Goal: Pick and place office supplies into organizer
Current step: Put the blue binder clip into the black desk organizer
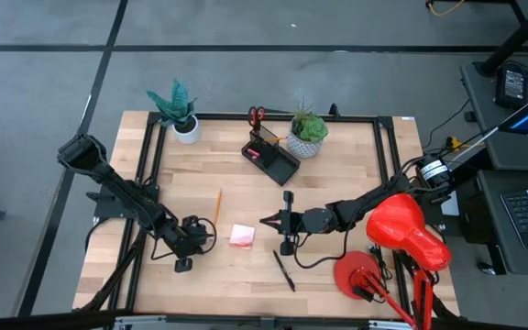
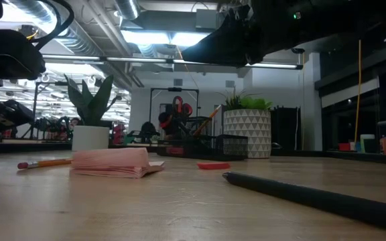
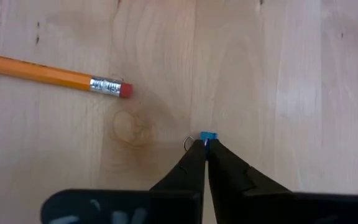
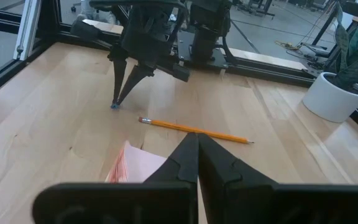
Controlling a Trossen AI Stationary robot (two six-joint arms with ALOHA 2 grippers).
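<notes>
Fingers of the left gripper (image 3: 205,142) are pinched on a tiny blue clip (image 3: 208,135) against the wooden table (image 3: 291,74), near the orange-yellow pencil (image 3: 48,74). Right gripper (image 4: 196,138) hovers closed above the pink sticky-note pad (image 4: 135,167).

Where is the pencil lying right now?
The pencil lies flat on the table's left-centre in the high view, between the left gripper and the pink sticky-note pad, well short of the organizer.

Both robot arms are black, with thin, pointy black fingers (image 3: 229,171) and black cables.
</notes>
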